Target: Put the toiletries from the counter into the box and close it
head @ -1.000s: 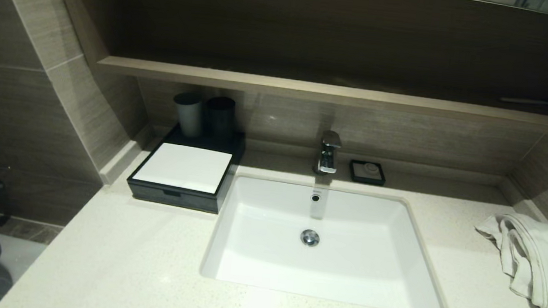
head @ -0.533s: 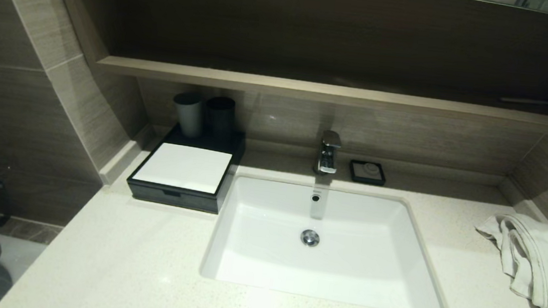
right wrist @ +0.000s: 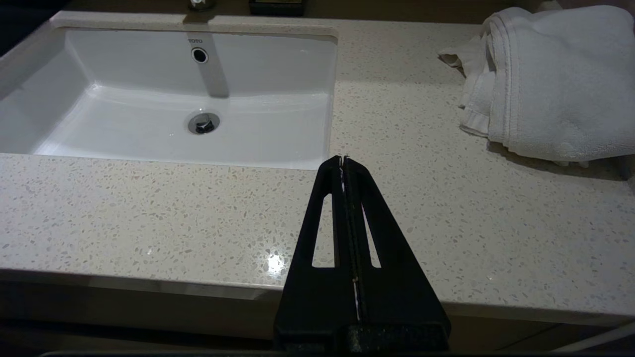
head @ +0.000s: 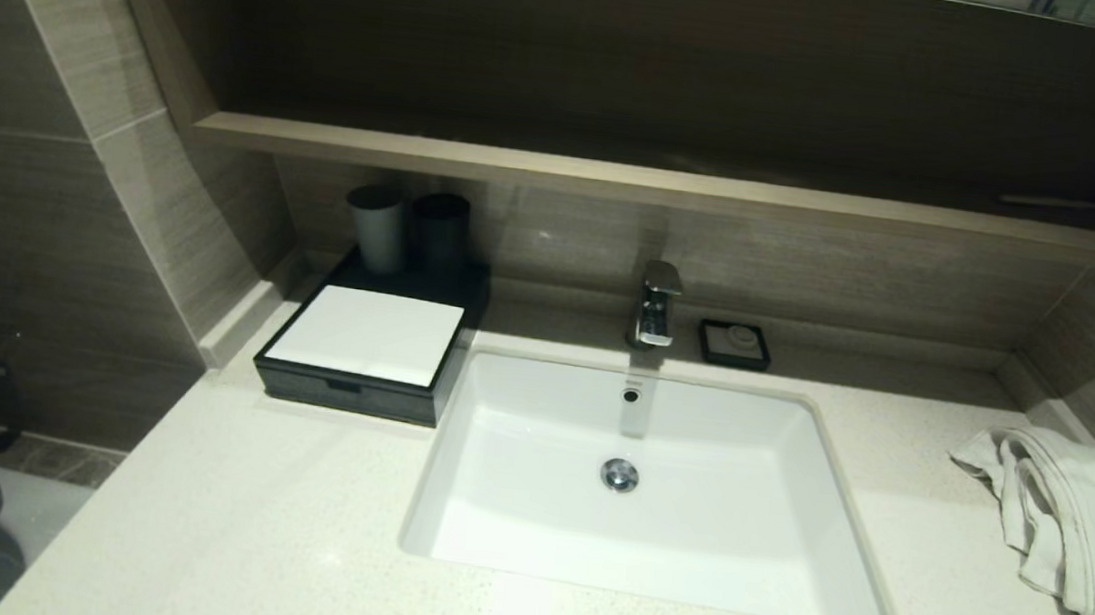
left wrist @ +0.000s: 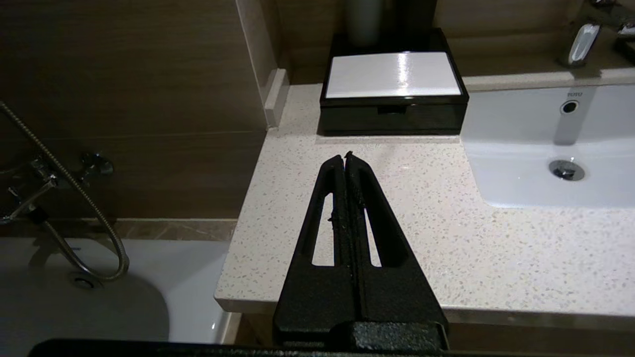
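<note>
The black box with a flat white top panel stands at the counter's back left, its front drawer pushed in; it also shows in the left wrist view. No toiletries show in any view. My left gripper is shut and empty, held above the counter's front left, short of the box. My right gripper is shut and empty, above the counter's front edge right of the sink. Neither gripper shows in the head view.
Two dark grey cups stand behind the box. A chrome tap and a small black soap dish are behind the sink. A white towel lies at the right, also in the right wrist view. A wooden shelf overhangs the back.
</note>
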Available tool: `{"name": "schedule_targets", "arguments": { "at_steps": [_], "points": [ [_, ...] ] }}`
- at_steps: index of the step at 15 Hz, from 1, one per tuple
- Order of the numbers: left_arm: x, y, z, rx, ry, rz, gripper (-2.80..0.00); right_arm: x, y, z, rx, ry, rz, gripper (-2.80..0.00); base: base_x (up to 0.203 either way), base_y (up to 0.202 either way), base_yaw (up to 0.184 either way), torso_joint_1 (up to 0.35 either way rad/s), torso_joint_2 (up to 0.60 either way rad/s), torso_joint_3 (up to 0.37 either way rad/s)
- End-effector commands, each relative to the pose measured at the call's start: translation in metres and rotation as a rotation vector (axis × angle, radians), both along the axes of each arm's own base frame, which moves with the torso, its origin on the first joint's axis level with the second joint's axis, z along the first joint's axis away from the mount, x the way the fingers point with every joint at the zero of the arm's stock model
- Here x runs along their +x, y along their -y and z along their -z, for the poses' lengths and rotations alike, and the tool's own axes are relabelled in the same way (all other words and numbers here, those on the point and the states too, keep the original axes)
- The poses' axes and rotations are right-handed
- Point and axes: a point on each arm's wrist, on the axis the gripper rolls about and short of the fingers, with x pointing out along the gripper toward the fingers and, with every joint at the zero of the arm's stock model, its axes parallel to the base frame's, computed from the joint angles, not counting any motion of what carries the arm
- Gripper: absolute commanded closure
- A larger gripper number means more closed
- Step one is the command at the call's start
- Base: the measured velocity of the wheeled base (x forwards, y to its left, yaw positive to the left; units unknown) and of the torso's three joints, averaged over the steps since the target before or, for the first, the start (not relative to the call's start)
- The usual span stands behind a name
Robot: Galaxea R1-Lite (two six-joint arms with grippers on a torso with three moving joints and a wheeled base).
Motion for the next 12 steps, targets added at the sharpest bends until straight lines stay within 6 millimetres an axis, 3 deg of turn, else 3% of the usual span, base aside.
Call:
{"name": "schedule_targets", "arguments": {
  "at_steps": [1, 3, 7, 12],
  "points": [
    [0.005, 0.000, 0.022, 0.019, 0.002, -0.001, 0.00, 0.000, 0.000, 0.000, 0.000, 0.000, 0.000, 0.00, 0.000, 0.000, 0.000, 0.000, 0.00, 0.000],
    [0.008, 0.000, 0.034, 0.036, 0.052, -0.001, 0.00, 0.000, 0.000, 0.000, 0.000, -0.001, 0.000, 0.00, 0.000, 0.000, 0.000, 0.000, 0.00, 0.000],
    [0.008, 0.000, 0.038, 0.023, 0.023, 0.003, 0.00, 0.000, 0.000, 0.000, 0.000, 0.000, 0.000, 0.00, 0.000, 0.000, 0.000, 0.000, 0.00, 0.000],
    [0.009, 0.000, 0.051, -0.064, -0.103, 0.003, 0.00, 0.000, 0.000, 0.000, 0.000, 0.000, 0.000, 0.00, 0.000, 0.000, 0.000, 0.000, 0.00, 0.000]
  ]
}}
